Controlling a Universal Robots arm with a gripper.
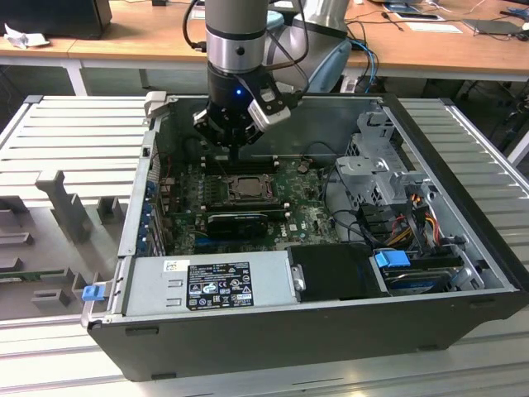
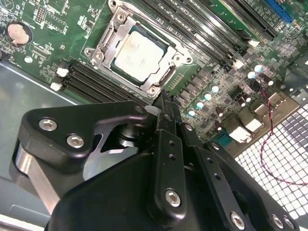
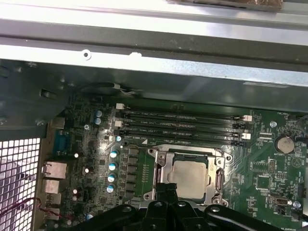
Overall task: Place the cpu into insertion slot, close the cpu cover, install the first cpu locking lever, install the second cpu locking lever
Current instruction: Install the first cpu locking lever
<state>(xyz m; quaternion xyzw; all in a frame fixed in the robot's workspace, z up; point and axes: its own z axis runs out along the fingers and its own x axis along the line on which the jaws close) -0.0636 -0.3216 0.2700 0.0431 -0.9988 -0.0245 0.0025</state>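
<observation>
1. Your gripper hangs with its fingers pressed together and nothing between them. The tips sit just beside the socket's edge.
2. Right under it, the cpu lies flat in the insertion slot, so call the first step done.
3. The cpu cover is down around the chip, with its window framing the metal face. That step looks done too.
4. The locking levers run along the cover's sides, but you can't tell whether either is hooked. Treat both as work left.
5. Farther off, the memory slots and the case wall are well apart from the fingertips.
</observation>
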